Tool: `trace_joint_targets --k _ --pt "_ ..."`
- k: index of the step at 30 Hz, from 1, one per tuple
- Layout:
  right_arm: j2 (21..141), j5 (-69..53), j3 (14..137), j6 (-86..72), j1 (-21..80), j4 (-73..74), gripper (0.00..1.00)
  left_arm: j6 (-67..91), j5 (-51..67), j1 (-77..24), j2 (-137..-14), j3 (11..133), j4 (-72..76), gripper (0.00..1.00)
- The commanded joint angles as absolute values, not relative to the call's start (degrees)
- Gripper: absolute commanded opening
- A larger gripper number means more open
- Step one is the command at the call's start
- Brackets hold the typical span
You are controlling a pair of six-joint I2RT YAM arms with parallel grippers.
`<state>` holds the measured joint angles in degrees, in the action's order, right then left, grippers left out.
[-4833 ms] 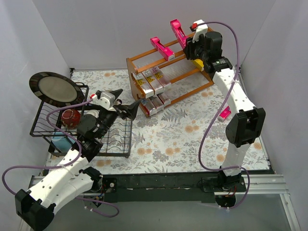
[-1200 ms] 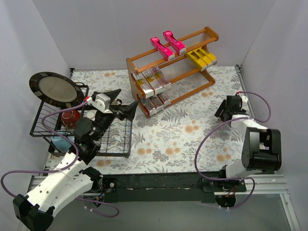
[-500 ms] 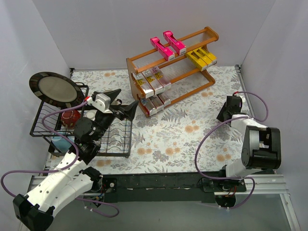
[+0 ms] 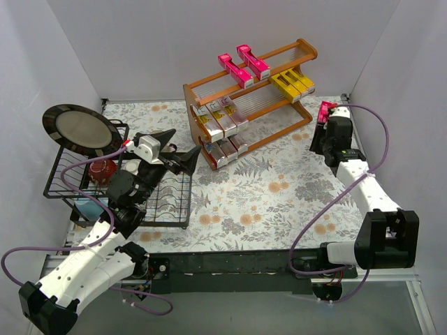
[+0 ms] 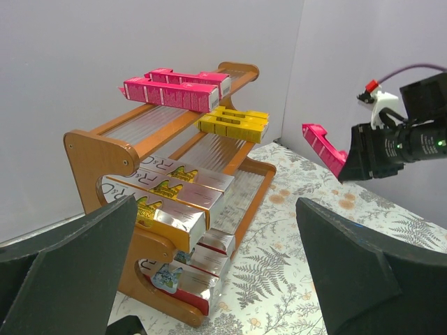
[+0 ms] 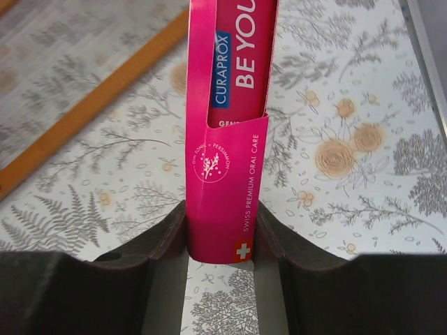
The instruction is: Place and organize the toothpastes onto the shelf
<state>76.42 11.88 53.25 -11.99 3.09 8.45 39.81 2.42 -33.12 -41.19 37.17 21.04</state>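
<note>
Clamped at its lower end between the right fingers [image 6: 164, 241]: one magenta toothpaste carton [image 6: 227, 139], pressed from both sides, white "CURAPROX" print facing the wrist camera. Lifted clear of the floral surface [image 4: 265, 202], tilted, off the right end of the shelf [image 5: 98, 150] and apart from it, near the back right corner. On the shelf's top tier, two more magenta cartons [image 4: 243, 65] lying side by side across the slats. On the middle tier, a few yellow cartons [image 4: 293, 84] packed together at the right end and a row of silver-and-gold cartons [image 4: 220, 118] at the left end, with bare slats between the two groups. On the bottom tier, a few silver cartons [image 4: 227, 150] tucked at the left end, close against the curved side panel. Left fingers [image 5: 63, 265] spread wide, holding nothing, hanging above the black wire dish rack [image 4: 174, 199] on the left side of the surface and pointed toward the shelf. In that rack, a dark round plate [image 4: 80, 130] standing tilted at the far end and a red cup [image 4: 103, 169] just below it.
</note>
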Motion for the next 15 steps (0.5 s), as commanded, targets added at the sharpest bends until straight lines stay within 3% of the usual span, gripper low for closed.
trace_joint_targets --k 1,8,15 --pt "72.6 10.4 60.3 -6.9 7.0 10.0 0.43 39.3 3.0 -33.3 -41.1 37.6 21.0 0.98" --pt "76.2 2.0 76.0 -1.6 8.4 14.1 0.44 39.6 3.6 -33.3 -41.2 37.7 21.0 0.98" --pt "89.3 -4.7 95.8 4.3 9.3 15.3 0.45 39.1 3.1 -33.3 -41.8 37.4 21.0 0.98"
